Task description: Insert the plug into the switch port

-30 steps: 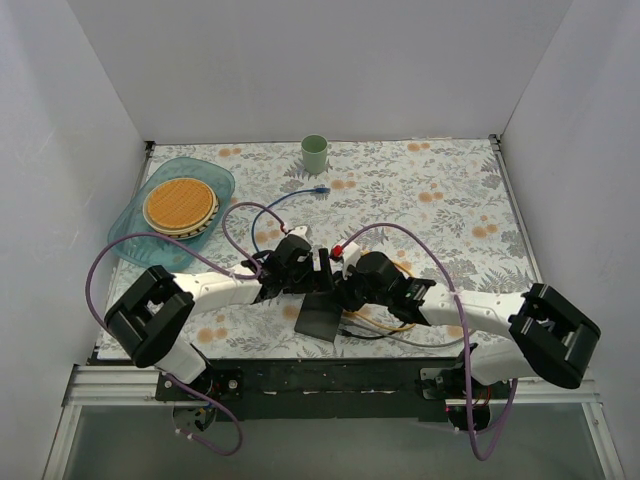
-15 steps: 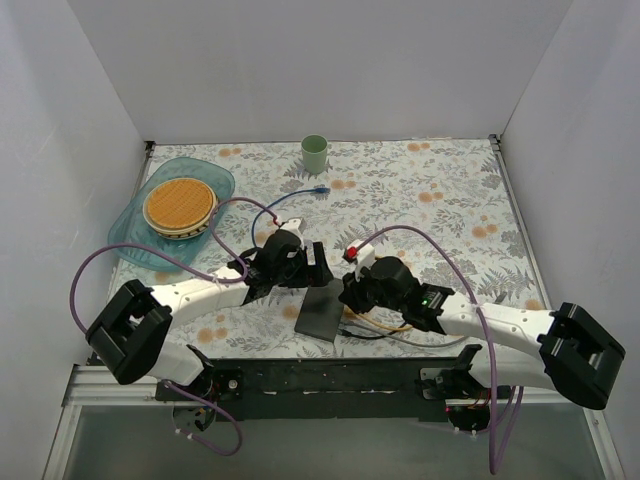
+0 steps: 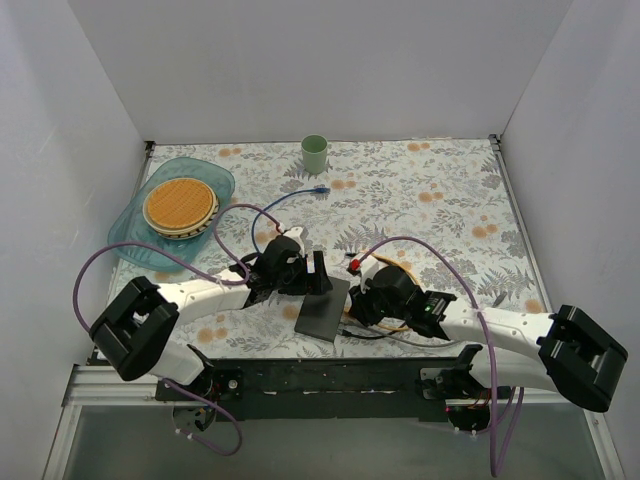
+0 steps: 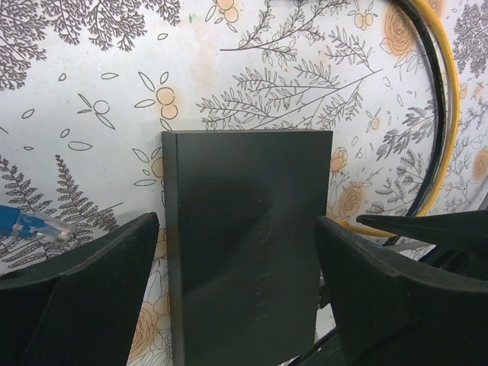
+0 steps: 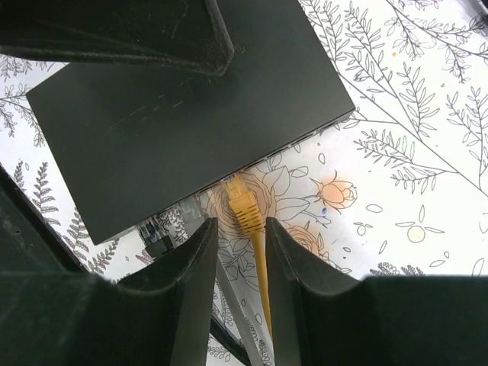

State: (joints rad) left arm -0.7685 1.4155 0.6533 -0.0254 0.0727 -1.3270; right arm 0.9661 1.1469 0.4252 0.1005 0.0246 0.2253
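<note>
I count one switch (image 3: pixel 322 308), one yellow plug (image 5: pixel 242 202), one blue-plugged cable (image 3: pixel 320 189), one black cable (image 4: pixel 435 84), one green cup (image 3: pixel 315 154), one teal tray (image 3: pixel 130 238), one woven disc (image 3: pixel 180 204).

The switch (image 3: pixel 322 308) is a flat dark grey box lying top up; the yellow plug (image 5: pixel 242 202) points at its socket edge, tip right against it.

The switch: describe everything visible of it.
The flat dark grey rectangular switch looks matte plastic, with faint embossed lettering on its plain top. It lies flat on the floral table cover near the front edge, between the arms. The left claw straddles it with open fingers; contact is unclear. Sockets show along the thin side facing the right claw, which is open over a yellow plug at that side; whether it has entered is unclear.
</note>
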